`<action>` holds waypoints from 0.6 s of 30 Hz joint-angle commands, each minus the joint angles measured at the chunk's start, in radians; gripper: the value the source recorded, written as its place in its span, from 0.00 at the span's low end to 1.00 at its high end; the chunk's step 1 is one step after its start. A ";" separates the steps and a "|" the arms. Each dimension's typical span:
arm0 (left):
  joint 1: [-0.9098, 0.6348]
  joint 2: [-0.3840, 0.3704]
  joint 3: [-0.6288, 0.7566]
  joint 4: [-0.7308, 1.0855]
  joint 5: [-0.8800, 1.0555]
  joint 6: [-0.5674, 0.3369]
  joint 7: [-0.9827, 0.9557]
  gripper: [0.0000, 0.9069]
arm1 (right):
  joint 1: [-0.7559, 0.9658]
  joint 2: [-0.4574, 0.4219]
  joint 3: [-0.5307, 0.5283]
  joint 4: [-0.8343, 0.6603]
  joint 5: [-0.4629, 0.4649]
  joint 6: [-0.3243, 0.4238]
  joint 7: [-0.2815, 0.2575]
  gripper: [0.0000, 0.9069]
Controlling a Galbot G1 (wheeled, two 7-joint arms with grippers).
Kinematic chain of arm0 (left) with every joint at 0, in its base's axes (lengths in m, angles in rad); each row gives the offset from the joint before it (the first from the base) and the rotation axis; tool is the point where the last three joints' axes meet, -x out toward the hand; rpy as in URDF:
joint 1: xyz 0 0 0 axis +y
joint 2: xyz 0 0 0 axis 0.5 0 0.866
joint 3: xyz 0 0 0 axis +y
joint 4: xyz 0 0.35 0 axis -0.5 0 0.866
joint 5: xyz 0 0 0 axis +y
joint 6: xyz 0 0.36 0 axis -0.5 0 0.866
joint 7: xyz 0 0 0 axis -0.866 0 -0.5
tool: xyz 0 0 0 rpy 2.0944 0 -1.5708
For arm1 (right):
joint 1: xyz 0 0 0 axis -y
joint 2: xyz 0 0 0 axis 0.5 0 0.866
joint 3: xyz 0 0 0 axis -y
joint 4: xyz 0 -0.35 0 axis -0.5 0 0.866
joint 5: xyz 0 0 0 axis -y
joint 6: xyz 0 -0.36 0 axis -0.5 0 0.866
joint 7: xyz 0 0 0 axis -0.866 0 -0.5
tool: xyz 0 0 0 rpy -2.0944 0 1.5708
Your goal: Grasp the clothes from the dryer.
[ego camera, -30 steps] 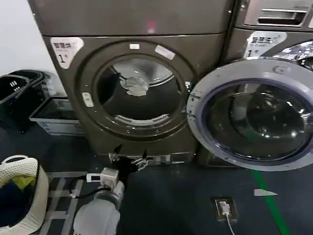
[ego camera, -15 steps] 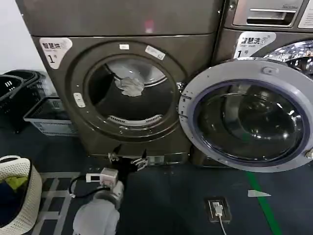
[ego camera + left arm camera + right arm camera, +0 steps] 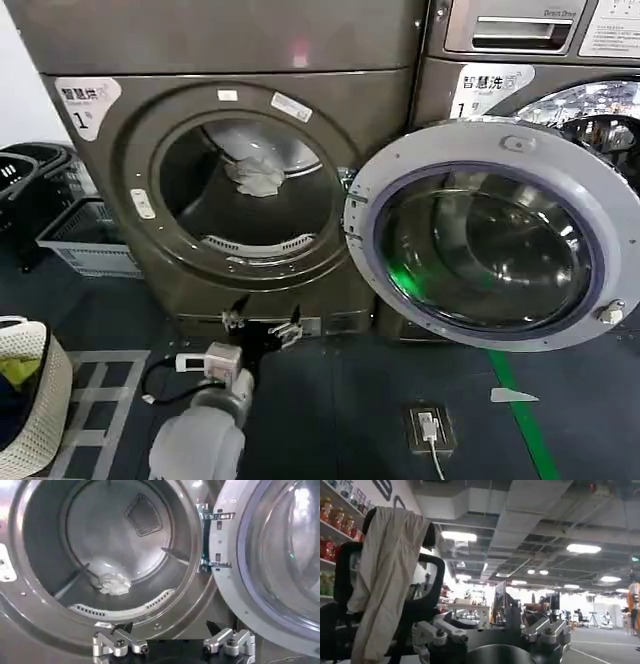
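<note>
The dryer (image 3: 350,100) is a bronze-grey front loader whose round glass door (image 3: 450,140) is swung wide to the right. The clothes (image 3: 255,177), a small pale wad, lie inside the drum toward the back. My left gripper (image 3: 266,310) hovers low in front of the dryer's base, below the porthole, open and holding nothing. In the left wrist view the clothes (image 3: 110,580) rest on the drum floor beyond the porthole rim (image 3: 30,605), well past my left gripper (image 3: 169,627). My right gripper (image 3: 490,625) is open and points away into the room behind.
A second machine (image 3: 520,60) stands right of the dryer, behind the open door. Black baskets (image 3: 20,170) and a grey crate (image 3: 80,240) sit at the left. A white mesh hamper (image 3: 30,400) is at my near left. A floor socket (image 3: 428,425) lies ahead.
The dryer, its door and the floor items have slid leftward in the head view. The left gripper keeps its place in the view, still open.
</note>
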 commanded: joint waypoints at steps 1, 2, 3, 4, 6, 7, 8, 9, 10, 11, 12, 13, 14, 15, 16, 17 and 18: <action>0.001 0.000 0.000 -0.001 0.000 0.049 0.000 1.00 | -0.001 0.000 0.000 0.001 0.002 0.000 0.000 1.00; 0.001 0.000 0.000 0.000 0.000 0.049 0.000 1.00 | 0.000 -0.001 0.000 0.001 0.002 -0.001 0.000 1.00; 0.001 0.001 0.000 0.001 0.000 0.049 0.001 1.00 | 0.000 -0.001 -0.001 0.000 0.001 -0.001 0.000 1.00; 0.001 0.001 -0.001 0.002 0.000 0.049 0.001 1.00 | 0.001 -0.002 -0.003 -0.002 0.000 0.000 0.000 1.00; 0.000 -0.001 -0.003 0.003 0.000 0.049 0.001 1.00 | 0.006 -0.002 -0.007 -0.002 -0.002 0.000 0.000 1.00; 0.000 -0.001 -0.003 0.005 0.000 0.049 0.001 1.00 | 0.009 -0.002 -0.009 -0.002 -0.002 0.000 0.000 1.00; -0.002 -0.001 -0.003 0.006 -0.001 0.049 0.001 1.00 | 0.010 -0.002 -0.010 -0.001 -0.002 -0.001 0.000 1.00; -0.003 -0.002 -0.003 0.007 -0.001 0.049 0.001 1.00 | 0.010 -0.002 -0.010 -0.001 -0.002 -0.001 0.000 1.00; -0.006 -0.003 -0.003 0.007 -0.001 0.049 0.001 1.00 | 0.009 -0.003 -0.008 -0.002 -0.002 0.000 0.000 1.00; -0.007 -0.003 -0.003 0.007 -0.001 0.049 0.001 1.00 | 0.007 -0.004 -0.007 -0.003 -0.002 0.000 0.000 1.00; -0.007 -0.003 -0.003 0.008 -0.001 0.049 0.000 1.00 | 0.005 -0.004 -0.006 -0.003 -0.001 0.000 -0.001 1.00; -0.007 -0.003 -0.003 0.008 0.000 0.049 0.000 1.00 | 0.003 -0.004 -0.005 -0.003 -0.001 0.001 -0.001 1.00; -0.007 -0.003 -0.003 0.009 -0.001 0.049 0.000 1.00 | 0.003 -0.005 -0.005 -0.004 -0.001 0.001 -0.002 1.00; -0.007 -0.003 -0.004 0.009 -0.001 0.049 0.000 1.00 | 0.003 -0.005 -0.005 -0.005 -0.001 0.001 -0.002 1.00; -0.007 -0.003 -0.004 0.009 -0.002 0.049 0.000 1.00 | 0.003 -0.005 -0.006 -0.004 -0.002 0.001 -0.002 1.00; -0.007 -0.002 -0.004 0.009 -0.002 0.049 0.000 1.00 | 0.004 -0.004 -0.007 -0.002 -0.001 0.000 -0.002 1.00; -0.007 -0.002 -0.005 0.010 -0.002 0.049 0.000 1.00 | 0.005 -0.003 -0.007 -0.001 -0.002 0.000 -0.002 1.00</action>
